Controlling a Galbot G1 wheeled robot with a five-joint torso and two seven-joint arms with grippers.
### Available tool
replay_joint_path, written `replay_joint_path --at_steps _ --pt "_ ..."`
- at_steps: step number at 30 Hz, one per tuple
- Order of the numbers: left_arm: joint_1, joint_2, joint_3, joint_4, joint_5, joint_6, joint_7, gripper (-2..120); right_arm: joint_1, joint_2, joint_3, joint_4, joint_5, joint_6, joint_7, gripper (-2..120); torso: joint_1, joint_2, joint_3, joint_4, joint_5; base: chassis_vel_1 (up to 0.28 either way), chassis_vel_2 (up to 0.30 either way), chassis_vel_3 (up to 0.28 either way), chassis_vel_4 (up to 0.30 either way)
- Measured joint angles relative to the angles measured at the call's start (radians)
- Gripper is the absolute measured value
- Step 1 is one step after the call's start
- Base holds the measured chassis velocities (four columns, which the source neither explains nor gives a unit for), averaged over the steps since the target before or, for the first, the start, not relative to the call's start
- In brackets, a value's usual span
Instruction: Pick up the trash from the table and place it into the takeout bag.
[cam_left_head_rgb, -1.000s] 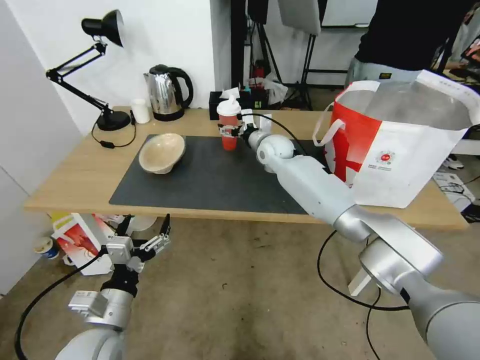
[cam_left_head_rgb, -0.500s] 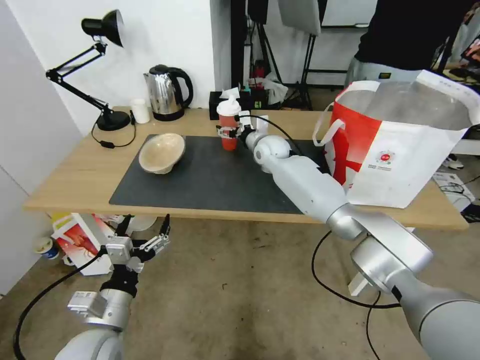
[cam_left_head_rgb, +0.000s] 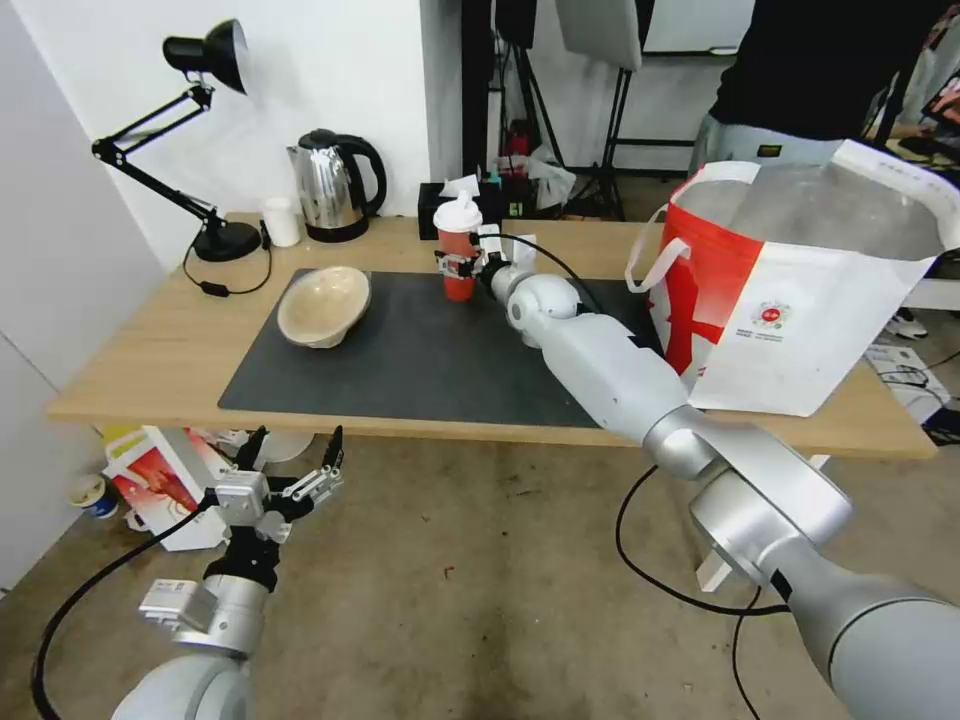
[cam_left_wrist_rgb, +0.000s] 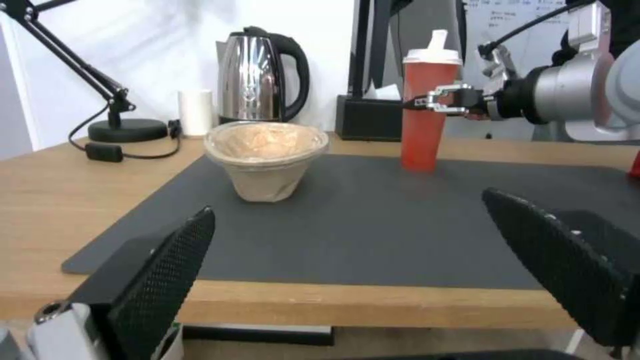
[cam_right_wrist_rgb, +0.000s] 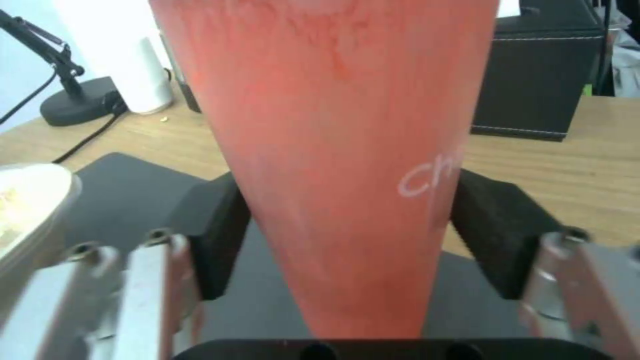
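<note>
Right gripper (cam_left_head_rgb: 458, 264) straddles the red cup (cam_left_head_rgb: 458, 250) at mid-height, pads on either side, still closing on it. Cup is upright, long axis vertical, domed lid up, base at the mat's (cam_left_head_rgb: 420, 350) far edge, about 11 o'clock of the takeout bag (cam_left_head_rgb: 800, 300). Left gripper (cam_left_head_rgb: 290, 465) is held in front of the table (cam_left_head_rgb: 150, 350) front edge, jaws apart.

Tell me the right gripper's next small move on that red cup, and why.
Probably finish closing, then lift straight up. The right gripper is still closing its pads on both sides of the red cup, whose base appears to rest on the mat. The takeout bag stands open to its right.
</note>
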Motion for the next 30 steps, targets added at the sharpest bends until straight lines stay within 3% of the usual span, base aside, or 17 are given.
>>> replay_joint_path --at_steps 4,15,23,30 --pt "-0.001 0.002 0.000 -0.001 0.000 0.000 0.000 100 -0.002 -0.011 -0.001 0.004 0.000 0.003 -0.005 48 0.000 0.000 0.000 0.0001 0.0000 0.000 0.000 0.000 0.000" --pt "-0.004 0.004 -0.001 -0.003 -0.006 -0.003 0.000 100 -0.017 -0.053 0.001 0.102 0.011 0.003 0.009 25 0.000 0.000 0.000 0.0001 0.0000 0.000 0.000 0.000 0.000" --pt "-0.007 0.004 -0.003 -0.001 -0.007 -0.009 -0.002 100 -0.040 -0.167 0.011 0.311 0.075 -0.008 0.057 6 0.000 0.000 0.000 -0.0001 0.0002 0.000 0.000 0.000 0.000" --pt "-0.004 0.000 -0.006 -0.007 -0.004 -0.011 -0.002 100 -0.043 -0.295 0.044 0.551 0.170 -0.043 0.113 6 0.000 0.000 0.000 0.0001 0.0003 0.000 0.000 0.000 0.000"
